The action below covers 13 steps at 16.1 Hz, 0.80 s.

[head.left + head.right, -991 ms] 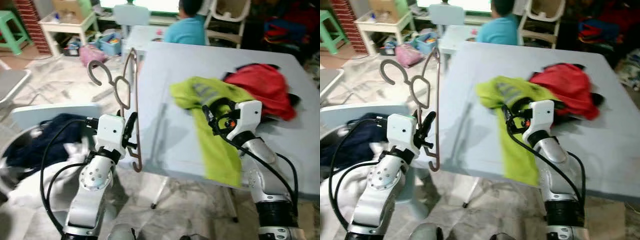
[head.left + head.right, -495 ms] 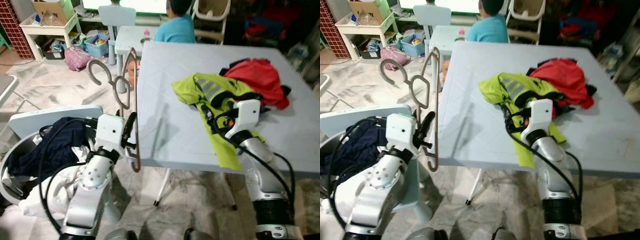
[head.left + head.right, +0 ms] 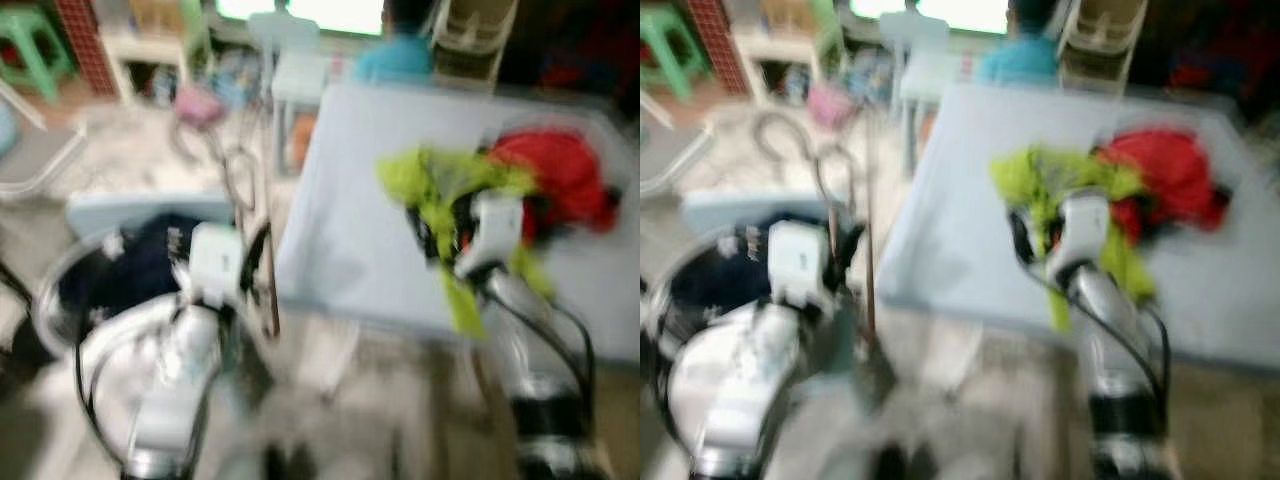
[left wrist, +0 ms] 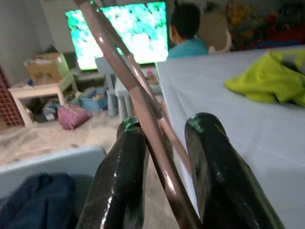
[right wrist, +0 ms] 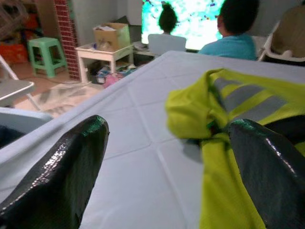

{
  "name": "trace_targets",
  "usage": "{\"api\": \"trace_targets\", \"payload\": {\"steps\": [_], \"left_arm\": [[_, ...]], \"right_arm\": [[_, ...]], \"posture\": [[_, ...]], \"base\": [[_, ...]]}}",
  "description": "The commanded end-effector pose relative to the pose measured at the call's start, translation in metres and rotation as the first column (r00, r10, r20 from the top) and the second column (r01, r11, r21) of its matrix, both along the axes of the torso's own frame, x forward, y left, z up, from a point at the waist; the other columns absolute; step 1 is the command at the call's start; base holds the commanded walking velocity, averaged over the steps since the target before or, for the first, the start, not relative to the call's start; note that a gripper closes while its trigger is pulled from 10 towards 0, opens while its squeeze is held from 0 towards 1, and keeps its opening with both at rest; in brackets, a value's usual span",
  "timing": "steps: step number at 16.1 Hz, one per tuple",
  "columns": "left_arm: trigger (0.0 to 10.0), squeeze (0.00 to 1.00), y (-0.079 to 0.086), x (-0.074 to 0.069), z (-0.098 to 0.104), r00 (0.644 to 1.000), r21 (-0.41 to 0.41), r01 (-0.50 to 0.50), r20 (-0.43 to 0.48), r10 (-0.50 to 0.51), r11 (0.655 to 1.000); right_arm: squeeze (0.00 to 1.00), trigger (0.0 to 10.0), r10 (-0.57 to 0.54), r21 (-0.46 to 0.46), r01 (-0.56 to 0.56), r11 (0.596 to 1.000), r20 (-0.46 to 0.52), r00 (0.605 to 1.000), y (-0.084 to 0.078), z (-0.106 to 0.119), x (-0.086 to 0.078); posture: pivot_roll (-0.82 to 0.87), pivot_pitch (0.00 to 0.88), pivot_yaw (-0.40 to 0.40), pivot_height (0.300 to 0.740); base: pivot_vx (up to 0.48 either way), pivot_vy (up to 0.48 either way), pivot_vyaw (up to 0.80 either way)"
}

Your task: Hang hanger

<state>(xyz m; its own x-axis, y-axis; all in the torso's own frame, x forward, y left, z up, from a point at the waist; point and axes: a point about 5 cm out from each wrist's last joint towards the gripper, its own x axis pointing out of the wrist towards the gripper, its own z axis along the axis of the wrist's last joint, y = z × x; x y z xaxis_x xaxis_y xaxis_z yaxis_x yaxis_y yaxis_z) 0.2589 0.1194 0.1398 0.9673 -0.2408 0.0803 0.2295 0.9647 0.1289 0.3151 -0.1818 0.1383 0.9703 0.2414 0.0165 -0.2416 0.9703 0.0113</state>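
The head views are badly blurred. The grey table [image 3: 350,230] takes up the centre and right of the frame, its near edge running across the middle. On its upper right lies a yellow-green shirt [image 3: 440,185] with a red garment [image 3: 560,175] just beside it, further right; the two touch, and part of the shirt hangs over the table's near edge. At centre left, off the table's corner, sits a round basket [image 3: 60,300] with dark blue clothes [image 3: 130,270] in it. Behind the table, at the top of the frame, a person in a teal top [image 3: 400,55] sits facing a bright screen [image 4: 119,33], with a white chair [image 3: 285,30] next to them. A green stool [image 3: 30,45] stands in the upper left corner beside a brick wall.

The left gripper [image 4: 162,167] is raised at lower left, just off the table's corner, clamped narrow on the hanger [image 4: 138,105]: the brown bars pass between the two black fingers [image 4: 119,181] and rise toward the upper left of the wrist view. In the head view the hanger stands roughly upright above the gripper, too smeared to make out its hook clearly.

The right gripper [image 5: 167,157] hovers over the table at the shirt, spread wide, one finger [image 5: 57,167] over bare tabletop and the other over the yellow-green cloth.
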Motion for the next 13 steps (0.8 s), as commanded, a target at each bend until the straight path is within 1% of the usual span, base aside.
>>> {"api": "trace_targets", "payload": {"steps": [1,8,11,13], "left_arm": [[10.0,0.00,-0.0015,0.0006,0.0053,1.000,0.004,0.011,0.022,-0.011,1.000],[10.0,0.00,-0.0015,0.0006,0.0058,1.000,0.004,0.013,0.024,-0.013,1.000],[10.0,0.00,-0.0017,0.0007,0.0061,1.000,-0.004,0.012,0.028,-0.012,1.000],[10.0,0.00,-0.0019,0.0008,0.0052,1.000,-0.019,0.013,0.014,-0.012,1.000]], "right_arm": [[0.00,10.0,-0.004,0.000,0.004,1.000,-0.002,1.000,0.0001,0.0005,0.0000],[0.00,10.0,-0.007,0.001,0.007,1.000,-0.003,1.000,0.0001,0.0012,0.0014],[0.00,10.0,-0.011,0.006,0.011,1.000,-0.007,1.000,0.0001,0.0007,0.0021],[0.00,10.0,-0.010,0.007,0.010,1.000,-0.008,1.000,0.0005,0.0009,0.0025]], "posture": [[0.03,0.041,-0.029,0.740],[0.03,0.043,-0.029,0.740],[0.03,0.044,-0.028,0.740],[0.03,0.045,-0.029,0.740]], "base": [[-0.307,0.000,0.00],[-0.271,0.000,0.00],[0.000,0.000,0.00],[0.000,0.000,0.00]]}}
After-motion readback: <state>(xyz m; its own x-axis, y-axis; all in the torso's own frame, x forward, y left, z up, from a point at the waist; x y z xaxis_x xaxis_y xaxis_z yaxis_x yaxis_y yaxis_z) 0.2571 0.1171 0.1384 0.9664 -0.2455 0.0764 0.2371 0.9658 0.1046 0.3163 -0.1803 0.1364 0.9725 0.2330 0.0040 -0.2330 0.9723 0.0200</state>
